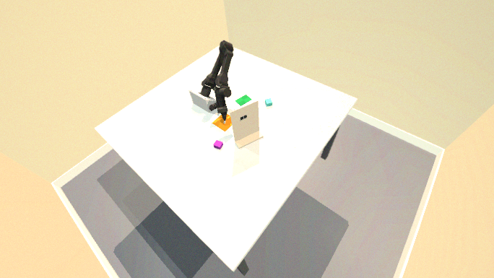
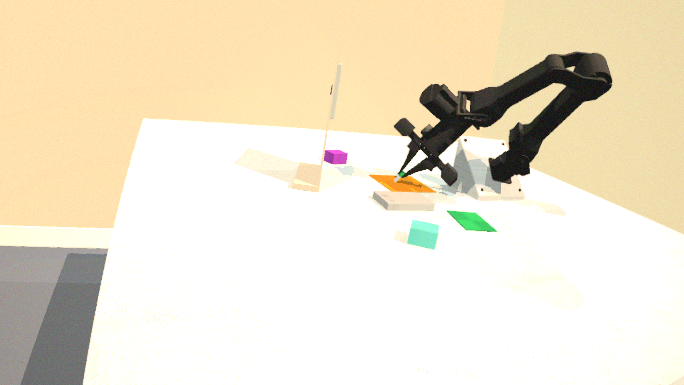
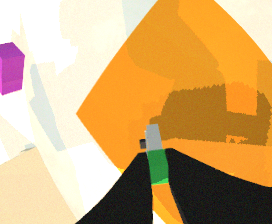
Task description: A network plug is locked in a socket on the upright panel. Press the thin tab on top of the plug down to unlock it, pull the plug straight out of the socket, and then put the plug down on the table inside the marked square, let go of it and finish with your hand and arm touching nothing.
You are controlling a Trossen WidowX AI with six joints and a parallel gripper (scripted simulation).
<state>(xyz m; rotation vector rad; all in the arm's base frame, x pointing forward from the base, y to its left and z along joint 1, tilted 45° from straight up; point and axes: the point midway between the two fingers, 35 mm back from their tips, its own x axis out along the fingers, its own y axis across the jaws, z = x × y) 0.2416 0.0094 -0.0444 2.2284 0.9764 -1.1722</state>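
Note:
My gripper (image 1: 224, 119) (image 2: 402, 175) (image 3: 155, 159) is shut on the network plug (image 2: 397, 178) (image 3: 153, 137), which has a green body and a pale grey nose. The nose points down and forward, away from the arm. The plug is low over the orange square (image 1: 218, 123) (image 2: 384, 181) (image 3: 117, 100); whether it touches the table cannot be told. A small dark piece shows beside the nose in the wrist view. The upright panel (image 1: 248, 129) (image 2: 336, 93) stands apart from the plug, with dark openings (image 1: 243, 117) high on it.
A purple block (image 1: 218, 144) (image 2: 335, 156) (image 3: 8, 68) lies near the panel. A low grey slab (image 2: 403, 201) lies beside the orange square. A green square (image 1: 243, 100) (image 2: 472, 221) and a turquoise block (image 1: 269, 102) (image 2: 423, 235) are farther to that side.

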